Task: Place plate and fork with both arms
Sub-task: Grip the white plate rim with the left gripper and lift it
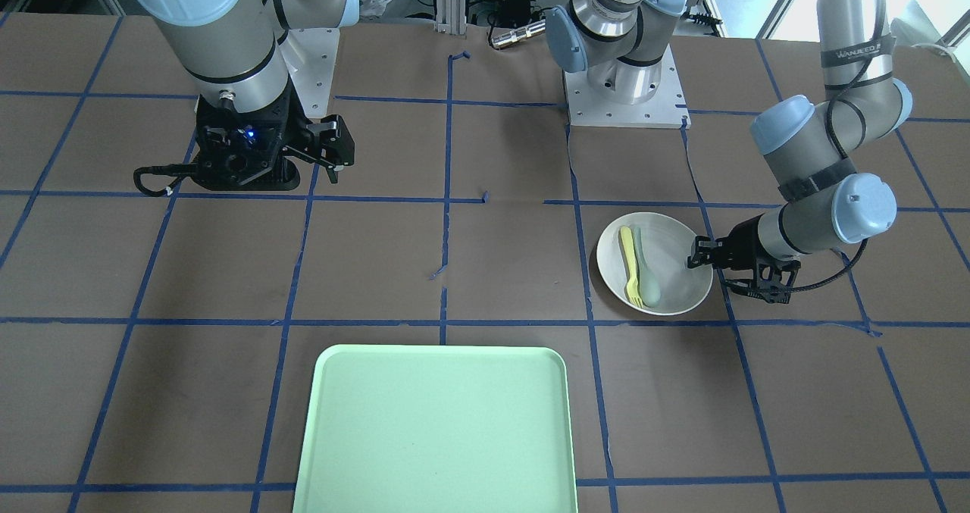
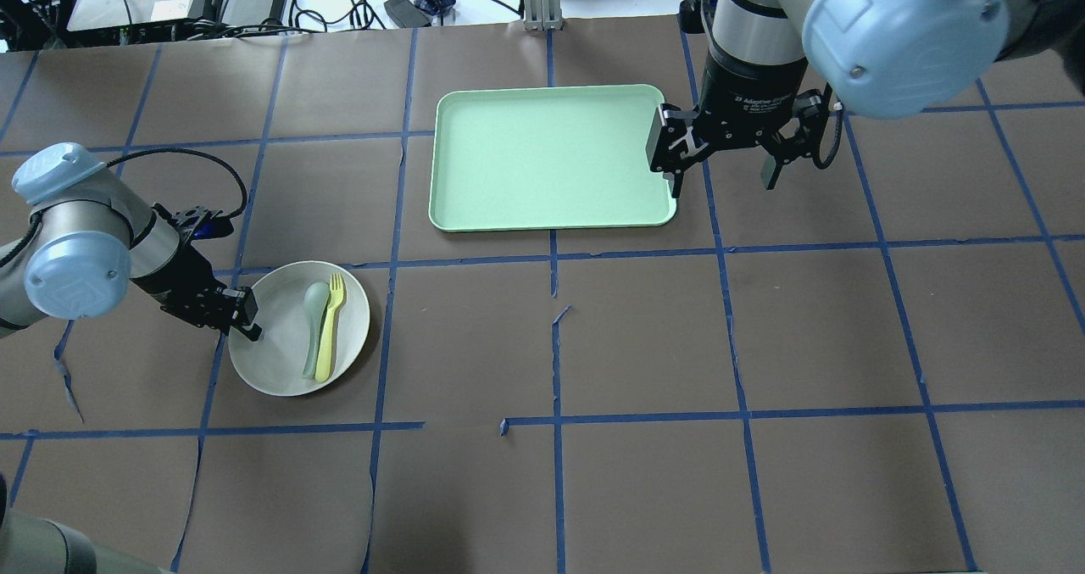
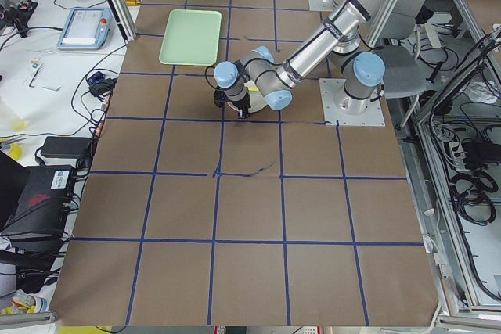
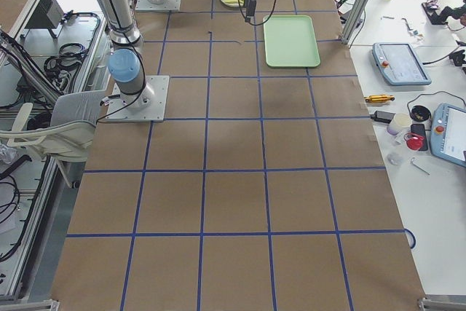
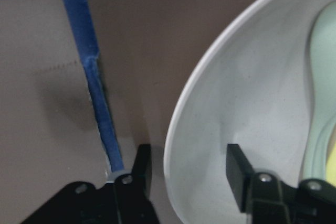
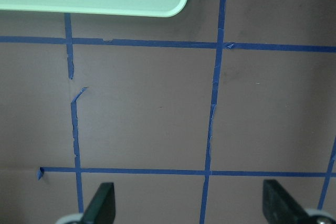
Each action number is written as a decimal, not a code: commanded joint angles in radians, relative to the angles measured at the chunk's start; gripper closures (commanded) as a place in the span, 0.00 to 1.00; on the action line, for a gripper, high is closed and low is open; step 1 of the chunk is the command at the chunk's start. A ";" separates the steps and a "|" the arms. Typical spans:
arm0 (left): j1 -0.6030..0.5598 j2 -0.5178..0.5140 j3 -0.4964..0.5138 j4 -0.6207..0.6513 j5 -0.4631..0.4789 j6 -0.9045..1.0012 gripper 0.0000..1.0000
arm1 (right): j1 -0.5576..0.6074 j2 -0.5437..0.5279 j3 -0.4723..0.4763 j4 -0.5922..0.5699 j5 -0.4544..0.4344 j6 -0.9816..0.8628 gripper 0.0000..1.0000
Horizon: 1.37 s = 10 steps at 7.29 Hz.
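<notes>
Overhead view. Counter (image 2: 644, 345): tray (image 2: 551, 158) at 12 o'clock, plate (image 2: 271, 337) at 8 o'clock. Right tool (image 2: 722, 182) spread wide, hovers at tray's 3 o'clock. Left tool (image 2: 246, 318) at plate's 9 o'clock, jaws apart, straddling rim. Clamp rim firmly, lift level: fork (image 2: 331, 328) and spoon (image 2: 314, 328) lie loose inside.

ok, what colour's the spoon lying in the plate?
The spoon is pale grey-green; it shows best in the overhead exterior view.
</notes>
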<state>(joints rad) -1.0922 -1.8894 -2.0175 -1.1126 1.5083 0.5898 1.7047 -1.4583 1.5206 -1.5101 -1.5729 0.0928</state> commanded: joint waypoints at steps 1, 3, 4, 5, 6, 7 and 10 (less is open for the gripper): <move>0.000 0.009 0.019 0.000 0.000 -0.004 1.00 | 0.000 0.004 0.000 -0.002 -0.001 -0.004 0.00; 0.003 0.009 0.089 -0.053 -0.070 -0.008 1.00 | 0.000 0.004 0.000 -0.004 -0.001 -0.008 0.00; 0.003 0.018 0.121 -0.105 -0.135 -0.039 1.00 | 0.000 0.004 0.000 -0.004 0.001 -0.010 0.00; -0.006 0.015 0.161 -0.142 -0.163 -0.150 1.00 | 0.000 0.004 0.000 -0.004 0.001 -0.011 0.00; -0.009 0.009 0.192 -0.188 -0.256 -0.209 1.00 | 0.000 0.004 0.000 -0.004 0.001 -0.011 0.00; -0.032 -0.003 0.230 -0.200 -0.307 -0.272 1.00 | 0.000 0.004 0.000 -0.004 0.001 -0.011 0.00; -0.246 -0.100 0.446 -0.187 -0.416 -0.382 1.00 | 0.000 0.004 0.000 -0.004 0.001 -0.013 0.00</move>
<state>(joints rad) -1.2545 -1.9389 -1.6735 -1.3007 1.1191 0.2547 1.7042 -1.4542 1.5202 -1.5141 -1.5723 0.0810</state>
